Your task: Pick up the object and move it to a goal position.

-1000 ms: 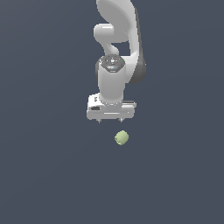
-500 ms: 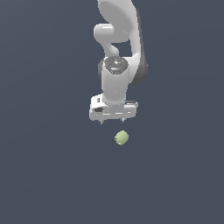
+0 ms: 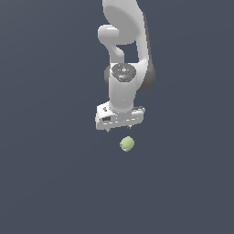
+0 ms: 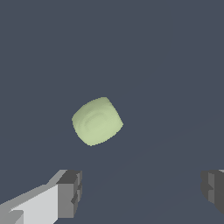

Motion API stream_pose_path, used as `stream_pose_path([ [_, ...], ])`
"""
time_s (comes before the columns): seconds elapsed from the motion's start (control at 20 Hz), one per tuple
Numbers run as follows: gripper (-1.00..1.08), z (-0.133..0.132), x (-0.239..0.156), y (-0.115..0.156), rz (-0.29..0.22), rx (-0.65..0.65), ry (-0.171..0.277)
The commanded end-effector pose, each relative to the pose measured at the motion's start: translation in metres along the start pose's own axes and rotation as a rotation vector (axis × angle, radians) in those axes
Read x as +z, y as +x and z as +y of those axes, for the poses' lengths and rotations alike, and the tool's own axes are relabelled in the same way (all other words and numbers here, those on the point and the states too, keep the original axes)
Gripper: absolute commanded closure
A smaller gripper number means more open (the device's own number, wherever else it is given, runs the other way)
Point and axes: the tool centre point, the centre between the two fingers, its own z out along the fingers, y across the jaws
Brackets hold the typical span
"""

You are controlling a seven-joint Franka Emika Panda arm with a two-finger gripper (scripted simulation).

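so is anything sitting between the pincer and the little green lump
Nothing visible does. The pincer is open and apart from the pale green lump, and only bare dark surface shows between them in both views. In the wrist view the lump lies ahead of the spread fingers, unobstructed.

Lighting: even, soft, moderately dim; uniform dark slate ground in both views, no cast shadows on it. Arm (image 3: 124, 55): bright white upper surfaces, grey shading on its sides, suggesting light from above. Object (image 4: 97, 121): gentle shading, faint concentric banding on its face. Glare: none. Blur, edge distortion: none evident. Rendering: slightly coarse, aliased edges in the wrist view.
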Motion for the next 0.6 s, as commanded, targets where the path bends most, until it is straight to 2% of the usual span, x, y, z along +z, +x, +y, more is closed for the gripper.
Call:
stream_pose_path([
  [0.0,-0.92,-0.003,0.005,0.003,0.0,-0.049,0.001],
  [0.55,-0.92,-0.025,0.034,0.021,0.004,-0.357,0.017],
])
